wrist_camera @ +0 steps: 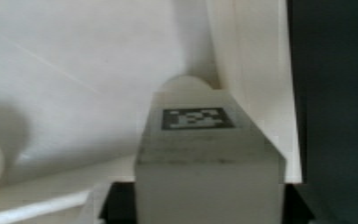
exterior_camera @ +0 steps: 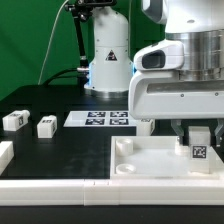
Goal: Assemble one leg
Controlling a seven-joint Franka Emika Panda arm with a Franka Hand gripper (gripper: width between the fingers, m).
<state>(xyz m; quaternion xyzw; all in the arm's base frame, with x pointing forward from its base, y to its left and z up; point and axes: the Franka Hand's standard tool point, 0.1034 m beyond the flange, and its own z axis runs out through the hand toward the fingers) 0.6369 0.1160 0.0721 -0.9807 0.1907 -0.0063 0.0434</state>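
Note:
My gripper is shut on a white leg with a black-and-white tag on its face. It holds the leg upright over the large white tray-like piece, near that piece's corner at the exterior view's right. In the wrist view the leg fills the space between my dark fingers, its tagged end pointing at the inner corner of the white piece. Whether the leg touches the piece I cannot tell. Two more legs lie on the black table at the exterior view's left.
The marker board lies flat at the back middle of the table. A white part sits at the left edge. A white robot base stands behind. A white rail runs along the table's front edge.

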